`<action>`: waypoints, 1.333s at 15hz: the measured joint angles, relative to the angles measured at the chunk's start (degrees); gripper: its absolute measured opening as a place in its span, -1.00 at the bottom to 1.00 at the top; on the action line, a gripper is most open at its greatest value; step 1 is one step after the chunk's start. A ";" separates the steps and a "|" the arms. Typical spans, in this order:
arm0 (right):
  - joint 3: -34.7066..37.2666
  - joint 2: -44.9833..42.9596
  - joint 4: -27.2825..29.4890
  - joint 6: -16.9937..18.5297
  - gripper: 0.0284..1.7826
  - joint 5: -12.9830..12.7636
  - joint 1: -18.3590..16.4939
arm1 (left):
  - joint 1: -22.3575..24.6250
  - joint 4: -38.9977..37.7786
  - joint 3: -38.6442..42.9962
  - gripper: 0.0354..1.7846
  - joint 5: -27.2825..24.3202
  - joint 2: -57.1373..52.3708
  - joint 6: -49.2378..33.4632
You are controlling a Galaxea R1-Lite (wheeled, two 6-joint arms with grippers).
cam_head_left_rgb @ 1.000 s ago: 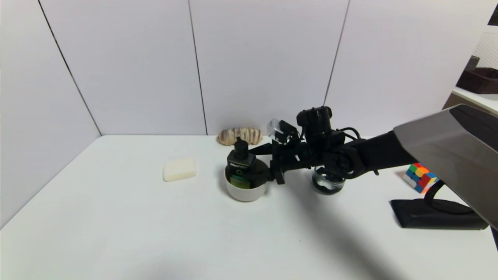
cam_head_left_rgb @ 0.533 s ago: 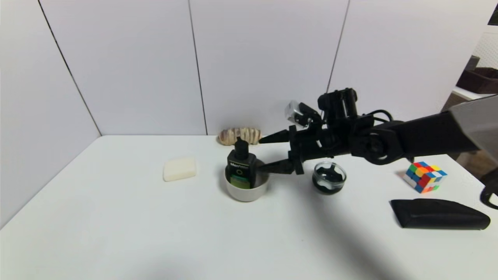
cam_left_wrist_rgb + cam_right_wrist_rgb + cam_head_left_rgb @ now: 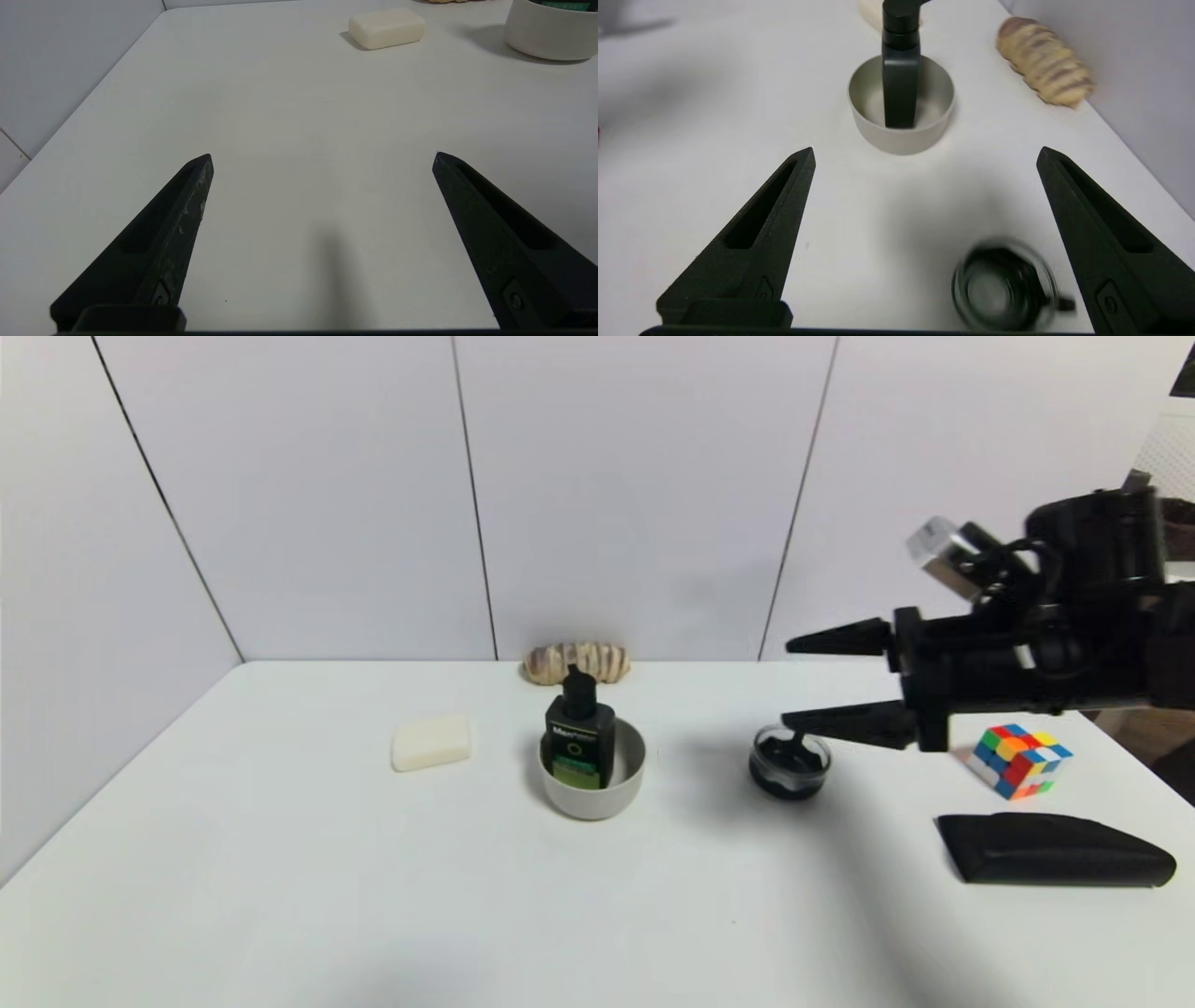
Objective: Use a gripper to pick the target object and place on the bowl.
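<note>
Head view: black pump bottle (image 3: pixel 580 732), green label, upright in grey bowl (image 3: pixel 624 784).

1. The right arm is seen extended in from the right side of the head view, raised above the table surface.
2. The right gripper (image 3: pixel 789 681) is held roughly level, its two long black fingers (image 3: pixel 836 637) pointed toward the robot's left and stacked one above the other in the head view.
3. Its jaws are spread wide apart, and nothing is gripped between them; this is confirmed in the right wrist view (image 3: pixel 924 151).
4. A small silver-grey block (image 3: pixel 936 549) is carried on top of the right wrist.
5. The left gripper (image 3: pixel 322 156) is recorded only in the left wrist view, held low over the table with its jaws spread wide and nothing between them.
</note>
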 joint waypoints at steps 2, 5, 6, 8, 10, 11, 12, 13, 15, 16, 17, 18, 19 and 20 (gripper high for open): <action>4.74 -8.83 1.95 0.29 0.86 -0.02 -5.34 | 0.00 0.04 0.00 0.89 -0.02 0.00 0.02; 9.97 -22.28 5.96 2.65 0.88 -1.33 -13.17 | 0.00 0.01 0.00 0.89 -0.05 0.00 0.02; 10.97 -26.55 8.12 4.19 0.88 -2.84 -15.35 | 0.00 0.01 0.00 0.89 0.00 0.00 0.02; 12.54 -34.94 12.86 8.84 0.89 -9.24 -18.29 | 0.00 0.04 0.00 0.89 0.00 0.00 0.02; 16.53 -42.74 14.90 13.23 0.90 -19.04 -19.58 | 0.00 0.04 0.00 0.89 -0.02 0.00 0.00; 19.46 -46.35 14.98 14.34 0.90 -24.11 -19.90 | 0.00 0.04 0.00 0.89 -0.02 0.00 0.00; 22.99 -49.81 14.64 15.02 0.90 -29.07 -20.08 | 0.00 0.01 0.00 0.89 -0.02 0.00 0.00; 26.54 -53.04 13.46 15.52 0.90 -33.77 -20.19 | 0.00 0.04 0.00 0.89 0.00 0.00 0.02; 33.38 -59.19 9.79 16.29 0.90 -42.51 -20.19 | 0.02 0.01 0.00 0.89 -0.02 0.00 0.00; 36.22 -61.65 8.28 16.40 0.90 -46.12 -19.81 | 0.02 0.04 0.00 0.89 0.00 0.00 0.00; 38.86 -64.49 6.79 16.51 0.90 -49.68 -19.07 | 0.00 0.04 0.00 0.89 -0.05 0.00 0.02; 40.62 -66.71 6.07 16.54 0.90 -51.63 -18.26 | 0.00 0.01 0.00 0.89 -0.02 0.00 0.02; 42.50 -69.30 5.72 16.59 0.90 -53.22 -17.16 | 0.00 0.01 0.00 0.89 -0.02 0.00 0.02; 44.51 -71.42 5.39 16.70 0.90 -54.76 -16.23 | 0.00 0.01 0.00 0.89 -0.02 0.00 0.00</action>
